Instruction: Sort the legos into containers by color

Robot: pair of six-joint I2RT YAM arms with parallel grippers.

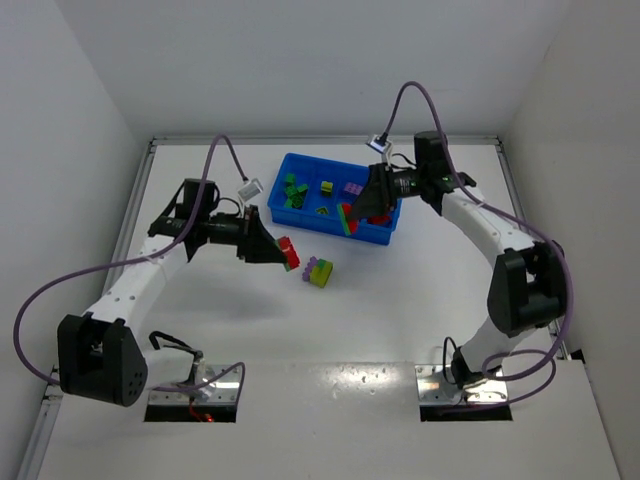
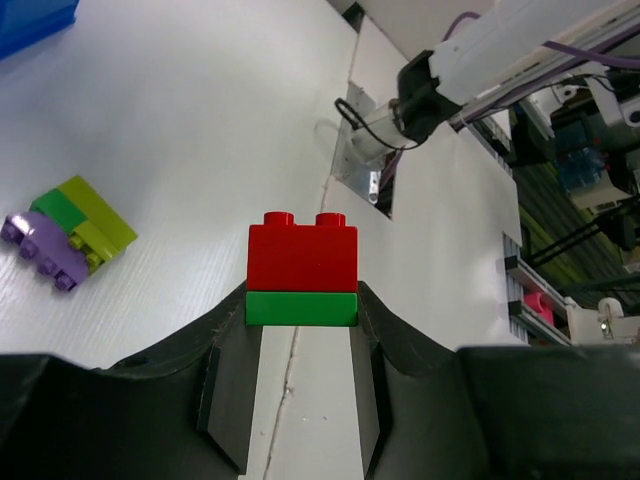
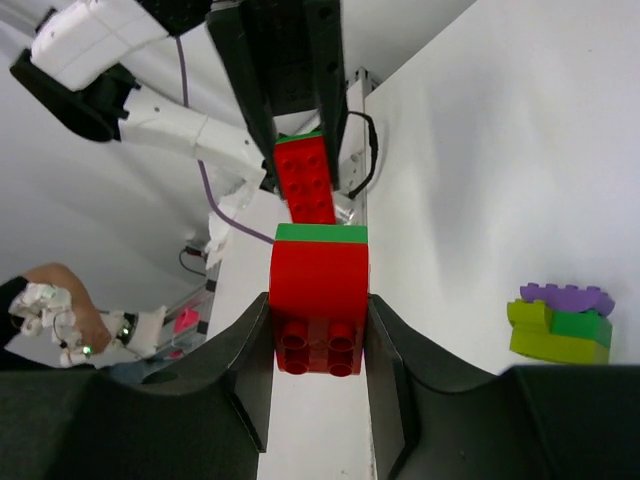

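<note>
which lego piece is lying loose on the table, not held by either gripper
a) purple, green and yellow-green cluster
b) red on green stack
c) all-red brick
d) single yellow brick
a: the purple, green and yellow-green cluster lies on the table; the left gripper clamps a red-on-green stack, the right gripper a red-and-green block.

The left arm (image 1: 140,285) and right arm (image 1: 480,225) reach inward, elbows bent, claws pointing toward each other. The left claw (image 1: 283,252) is clamped on a red-green brick pair (image 2: 301,275) (gripped at its green layer); the right claw (image 1: 352,218) pinches a red brick (image 3: 318,285).
</note>
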